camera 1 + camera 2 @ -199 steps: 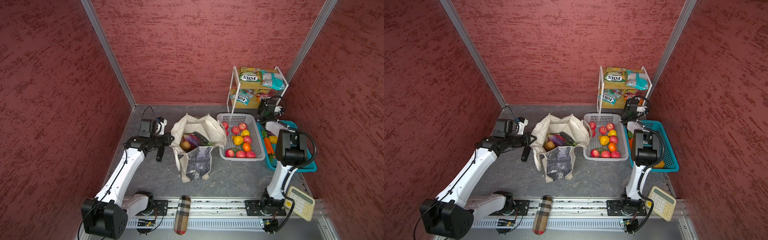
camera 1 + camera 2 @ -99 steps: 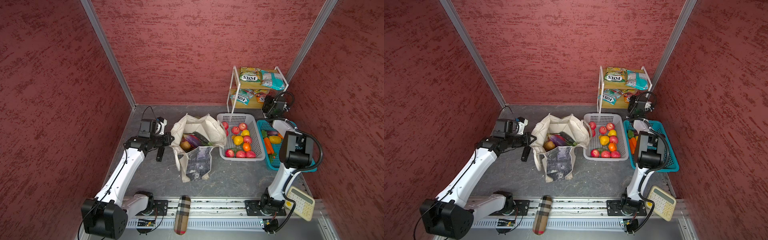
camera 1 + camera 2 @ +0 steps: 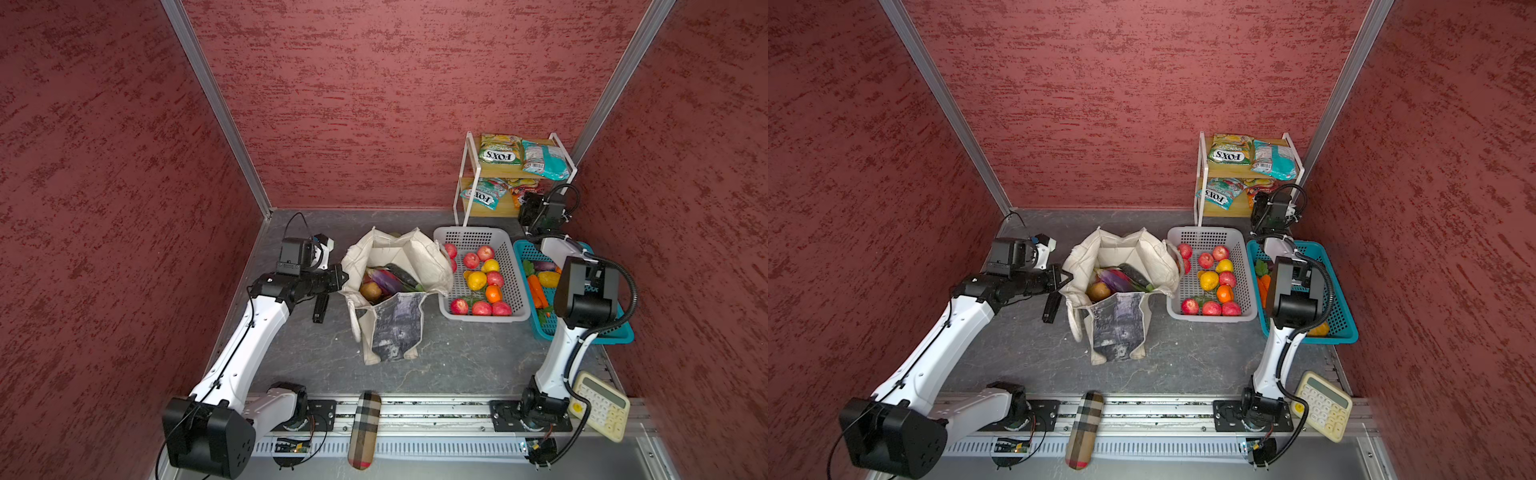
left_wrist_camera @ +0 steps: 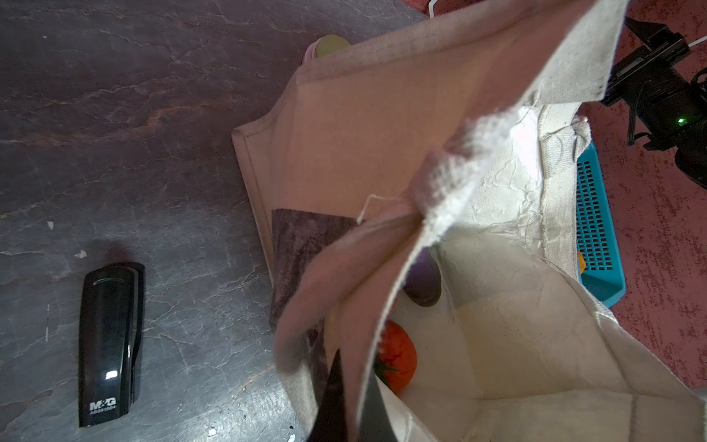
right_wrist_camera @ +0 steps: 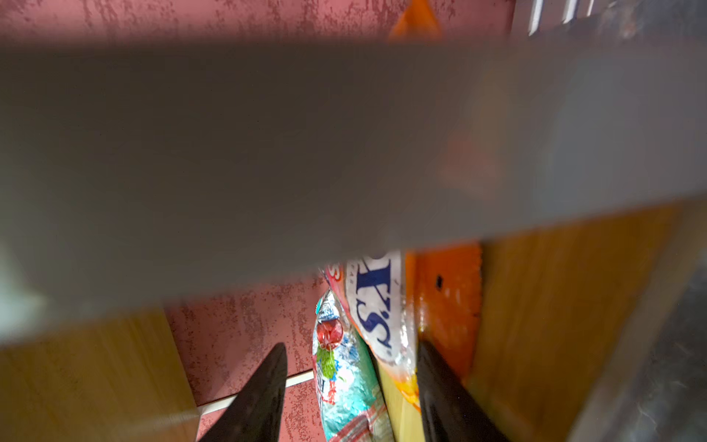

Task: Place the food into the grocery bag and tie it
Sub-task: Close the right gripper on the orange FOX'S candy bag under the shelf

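The cream grocery bag (image 3: 395, 320) (image 3: 1121, 316) stands open mid-table. It holds a brown oval (image 3: 370, 291), a purple piece (image 3: 388, 277) and a red tomato (image 4: 396, 363). My left gripper (image 3: 338, 276) (image 4: 354, 379) is shut on the bag's canvas rim (image 4: 367, 306) at its left side. My right gripper (image 5: 352, 346) is open and reaches into the lower shelf of the rack. A teal packet (image 5: 340, 367) and an orange FOX'S packet (image 5: 377, 306) lie between its fingers. In both top views its fingers are hidden behind the wrist camera (image 3: 544, 208). More FOX'S packets (image 3: 500, 151) lie on the top shelf.
A white basket (image 3: 469, 239) of red, yellow and orange fruit stands right of the bag, and beside it a blue basket (image 3: 623, 336) with carrots. A black stapler (image 3: 320, 305) (image 4: 111, 344) lies left of the bag. A calculator (image 3: 600, 405) and a plaid case (image 3: 365, 428) sit at the front rail.
My right arm has moved only slightly at the rack, and its gripper has opened. The left arm and the bag have not moved.
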Controlling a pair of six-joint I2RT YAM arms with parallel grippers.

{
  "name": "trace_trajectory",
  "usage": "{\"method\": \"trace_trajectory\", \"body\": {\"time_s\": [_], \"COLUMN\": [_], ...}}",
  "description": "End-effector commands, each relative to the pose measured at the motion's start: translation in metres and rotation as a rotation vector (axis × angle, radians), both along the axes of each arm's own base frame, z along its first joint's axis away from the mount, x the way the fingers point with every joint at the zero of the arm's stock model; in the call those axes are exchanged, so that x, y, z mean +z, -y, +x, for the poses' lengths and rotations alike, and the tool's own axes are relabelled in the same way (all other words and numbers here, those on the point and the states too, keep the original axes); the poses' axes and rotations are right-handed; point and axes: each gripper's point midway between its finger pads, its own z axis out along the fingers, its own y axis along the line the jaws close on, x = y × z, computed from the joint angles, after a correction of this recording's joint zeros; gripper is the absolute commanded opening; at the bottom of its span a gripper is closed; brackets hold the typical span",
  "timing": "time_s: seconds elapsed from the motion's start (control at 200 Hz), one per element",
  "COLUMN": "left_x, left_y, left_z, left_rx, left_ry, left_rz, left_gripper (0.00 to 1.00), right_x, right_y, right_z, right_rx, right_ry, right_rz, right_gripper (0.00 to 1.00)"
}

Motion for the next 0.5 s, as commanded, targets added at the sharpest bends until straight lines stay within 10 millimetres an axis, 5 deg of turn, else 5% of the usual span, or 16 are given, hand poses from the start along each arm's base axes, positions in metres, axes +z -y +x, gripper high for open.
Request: {"method": "trace_trajectory", "body": {"time_s": [0.0, 0.2, 0.496], "left_x": [0.008, 0.008, 0.008], "left_y": [-0.002, -0.002, -0.002], "left_z": [0.005, 0.005, 0.005], "left_rx": [-0.003, -0.003, -0.002], "left_ry": [0.028, 0.028, 0.03], "left_rz": [0.017, 0.017, 0.02], "left_gripper": [0.0, 0.0, 0.0], "right_x": [0.006, 0.022, 0.02], "right_y": [0.001, -0.001, -0.003], "right_z": [0.001, -0.013, -0.031], "right_rx": [0.003, 0.006, 0.008], "right_ry": [0.015, 0.014, -0.017], "right_rz": [0.015, -0.008, -0.007], "right_gripper": [0.58, 0.66, 0.69]}}
